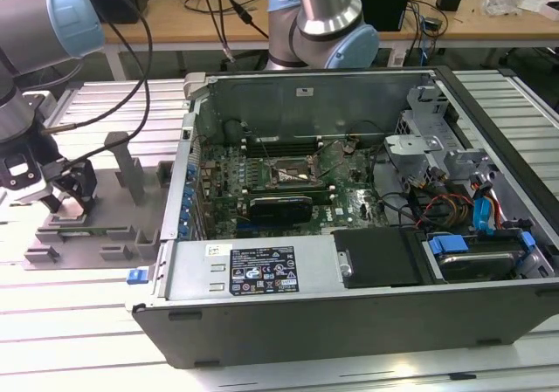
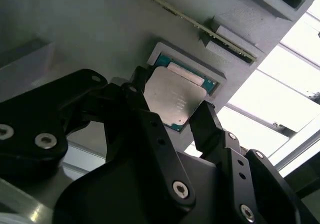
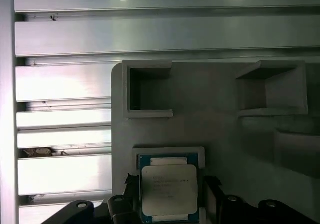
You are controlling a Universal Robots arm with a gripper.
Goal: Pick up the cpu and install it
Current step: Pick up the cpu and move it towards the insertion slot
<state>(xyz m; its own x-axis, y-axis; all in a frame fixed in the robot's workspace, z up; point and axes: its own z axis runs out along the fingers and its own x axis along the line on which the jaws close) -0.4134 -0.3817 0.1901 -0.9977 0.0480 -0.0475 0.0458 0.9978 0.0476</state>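
Currently the cpu, a small square chip with a silver metal top and a thin green edge, lies flat and metal face up. It is seated in a raised-rim pocket of the grey plastic tray. It is near-square, with no clear long axis. Its green margin is widest on the two sides the fingers do not flank.

The black two-finger gripper straddles it, jaws spread wider than the chip, one of the fingers off each opposite edge. Contact with the edges cannot be told.

The exterior view puts the gripper and tray at nine o'clock from the open grey metal computer case. They are well apart from the dark square motherboard socket inside it. Both wrist views give the chip, and the second wrist view adds the finger linkages.
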